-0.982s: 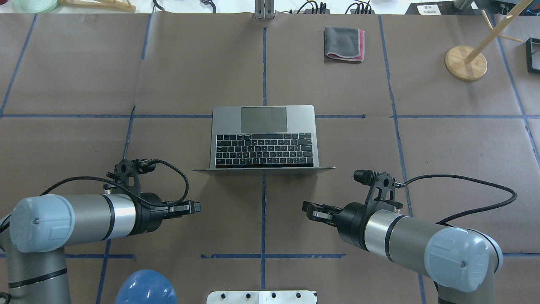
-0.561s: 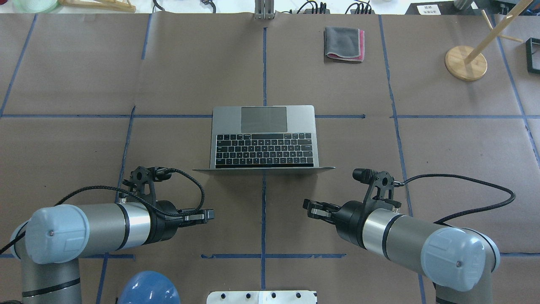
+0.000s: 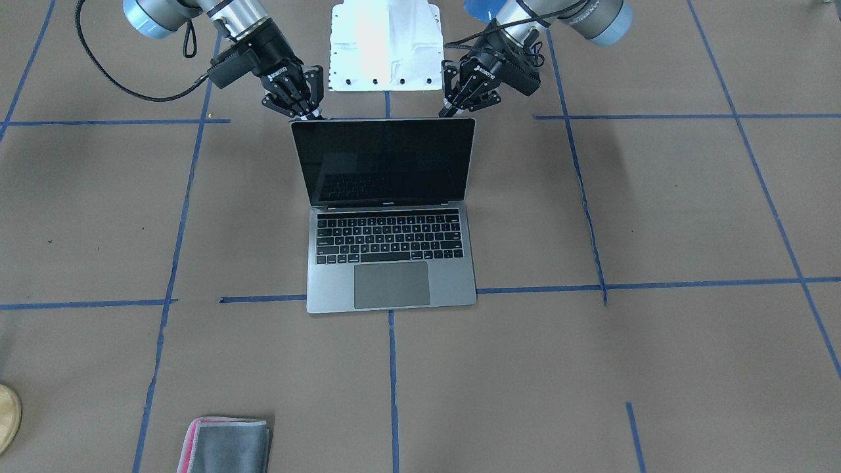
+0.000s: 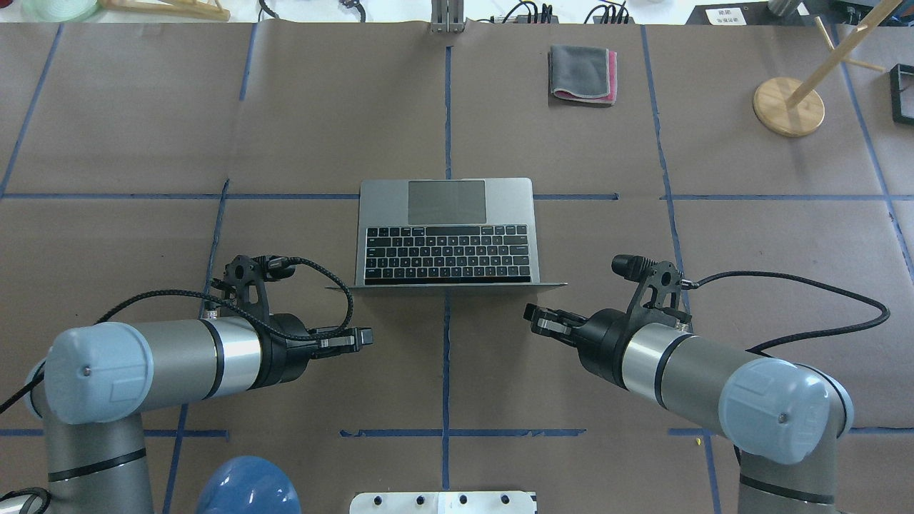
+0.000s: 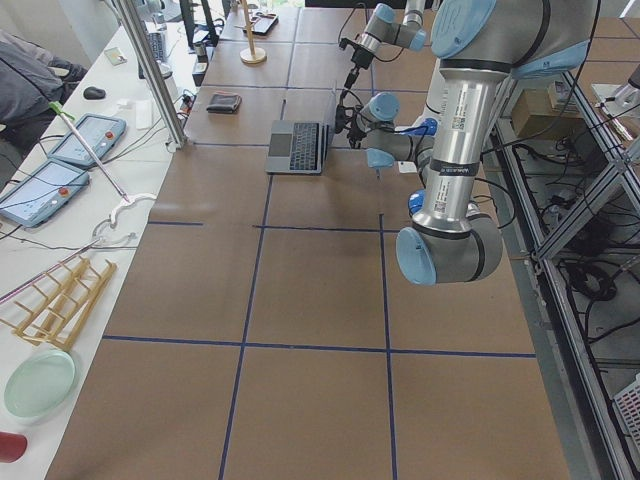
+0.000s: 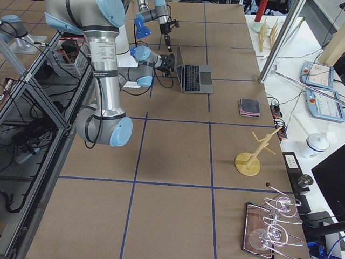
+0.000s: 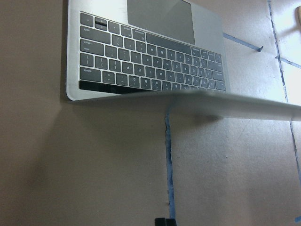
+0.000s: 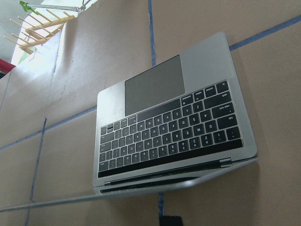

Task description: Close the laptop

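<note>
The space-grey laptop [image 4: 446, 228] stands open at the table's middle, with its screen [image 3: 384, 161] upright and its lid's back towards me. It also shows in the front view [image 3: 391, 282], the left wrist view [image 7: 150, 61] and the right wrist view [image 8: 174, 127]. My left gripper [image 4: 364, 335] is shut and empty, just behind the lid's left corner [image 3: 452, 110]. My right gripper [image 4: 532, 318] is shut and empty, just behind the lid's right corner [image 3: 309, 113]. Neither visibly touches the lid.
A folded grey-pink cloth [image 4: 582, 73] lies far beyond the laptop. A wooden stand [image 4: 787, 106] is at the far right. A blue round object [image 4: 246, 489] and my white base plate [image 4: 443, 502] are at the near edge.
Both arms have moved forward towards the back of the laptop lid. The left gripper has also shifted right. The laptop has not moved.
</note>
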Robot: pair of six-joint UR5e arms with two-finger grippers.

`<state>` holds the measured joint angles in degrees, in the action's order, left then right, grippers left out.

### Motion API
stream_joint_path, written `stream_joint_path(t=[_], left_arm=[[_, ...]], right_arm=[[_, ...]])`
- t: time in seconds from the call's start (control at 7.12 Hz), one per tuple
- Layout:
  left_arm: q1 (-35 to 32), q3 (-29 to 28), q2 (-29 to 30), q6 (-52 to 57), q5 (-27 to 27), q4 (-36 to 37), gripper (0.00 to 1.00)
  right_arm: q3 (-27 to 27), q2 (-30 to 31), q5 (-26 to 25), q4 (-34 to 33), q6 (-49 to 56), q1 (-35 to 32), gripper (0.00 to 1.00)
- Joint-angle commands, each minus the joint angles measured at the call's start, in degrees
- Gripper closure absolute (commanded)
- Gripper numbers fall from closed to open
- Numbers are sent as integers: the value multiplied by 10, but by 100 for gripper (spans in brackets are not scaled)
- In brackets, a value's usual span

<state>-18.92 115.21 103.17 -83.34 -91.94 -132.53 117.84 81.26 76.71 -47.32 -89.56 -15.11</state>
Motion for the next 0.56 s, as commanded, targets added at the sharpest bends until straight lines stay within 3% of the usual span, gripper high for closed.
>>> stream_joint_path(t=[0.0,0.42], left_arm=[[-19,-1,11,0,-1,26,98],[-37,-6,17,1,-2,30,98]], right_arm=[[-13,-29,0,-22,0,-11,98],[-13,-30,0,-26,0,-16,98]])
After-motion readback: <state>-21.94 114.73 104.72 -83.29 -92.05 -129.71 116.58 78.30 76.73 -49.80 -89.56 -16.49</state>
